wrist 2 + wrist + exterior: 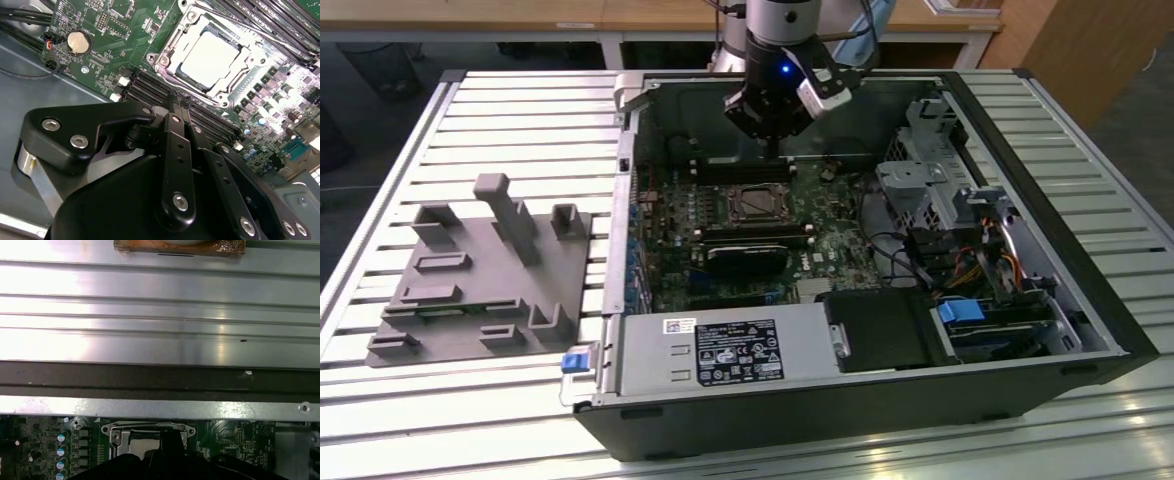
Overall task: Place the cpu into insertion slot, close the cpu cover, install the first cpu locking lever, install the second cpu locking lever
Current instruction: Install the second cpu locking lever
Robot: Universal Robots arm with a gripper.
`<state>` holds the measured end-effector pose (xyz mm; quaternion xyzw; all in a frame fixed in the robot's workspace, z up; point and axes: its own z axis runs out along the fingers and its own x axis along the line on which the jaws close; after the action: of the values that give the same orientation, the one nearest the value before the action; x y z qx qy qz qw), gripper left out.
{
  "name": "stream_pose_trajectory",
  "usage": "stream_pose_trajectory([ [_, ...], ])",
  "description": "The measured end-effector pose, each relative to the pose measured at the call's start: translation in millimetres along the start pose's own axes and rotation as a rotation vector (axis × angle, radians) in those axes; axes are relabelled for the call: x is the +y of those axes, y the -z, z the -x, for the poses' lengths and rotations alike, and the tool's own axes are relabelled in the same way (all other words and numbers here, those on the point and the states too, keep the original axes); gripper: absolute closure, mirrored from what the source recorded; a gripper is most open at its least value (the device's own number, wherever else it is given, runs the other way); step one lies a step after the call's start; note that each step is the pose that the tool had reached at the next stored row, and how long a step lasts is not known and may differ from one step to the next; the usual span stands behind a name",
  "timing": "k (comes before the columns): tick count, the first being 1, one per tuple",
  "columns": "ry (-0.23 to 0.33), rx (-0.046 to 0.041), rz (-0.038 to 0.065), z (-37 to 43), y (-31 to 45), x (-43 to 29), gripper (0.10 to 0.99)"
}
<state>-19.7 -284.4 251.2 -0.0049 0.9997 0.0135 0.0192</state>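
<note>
The cpu (212, 56), a flat square chip with a silvery top, lies in the insertion slot (754, 205) on the green board inside the open computer case. The cpu cover (165, 61), a silvery metal frame, lies flat around the chip. My gripper (775, 152) hangs above the board just behind the slot, near the case's back wall. In the second wrist view my gripper (176, 97) has its fingers together with nothing between them, over the long black memory slots (150, 87). In the first wrist view the dark gripper body (170, 452) hides part of the slot's frame (115, 432).
A grey fixture with upright pegs (480, 270) sits on the slatted table at the exterior view's left. Inside the case are a black heatsink block (747, 262), a power supply (720, 355), a drive cage (934, 170) and loose cables (974, 265). A coin battery (78, 42) sits on the board.
</note>
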Motion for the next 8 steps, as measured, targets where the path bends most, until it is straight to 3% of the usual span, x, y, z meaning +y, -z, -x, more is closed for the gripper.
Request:
stream_pose_trajectory([
  [8,0.0,0.0,0.0,0.0,0.1,-4.3,0.98],
])
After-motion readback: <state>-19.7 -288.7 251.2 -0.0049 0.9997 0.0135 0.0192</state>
